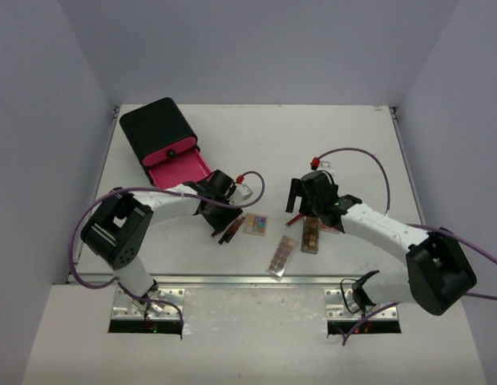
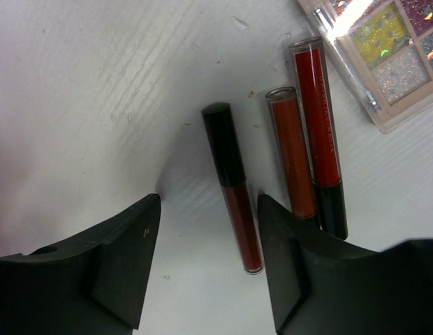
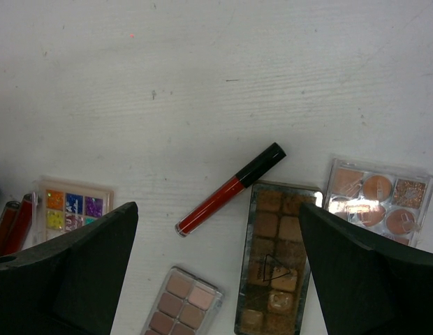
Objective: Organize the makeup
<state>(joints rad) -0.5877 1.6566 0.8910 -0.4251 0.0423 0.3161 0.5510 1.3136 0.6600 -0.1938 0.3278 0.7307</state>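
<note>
sorting is judged far from done: sticks [image 2: 318, 118] and palettes [image 3: 276, 258] are left loose on the table [image 1: 353, 136]. the left gripper [image 2: 209, 199] is spread around a dark stick [image 2: 234, 202], the right gripper [image 3: 218, 209] spread wide, empty.

Glossy lip tubes [image 2: 241, 223] and a glittery square palette [image 2: 384, 49] on a matt white table [image 2: 98, 84].
The table looks painted, with a faint grain. The lip tubes are shiny clear plastic with glossy black caps. The square palette has a clear plastic case and sparkling pans. The left gripper [image 2: 208, 202] is matt black plastic.
</note>
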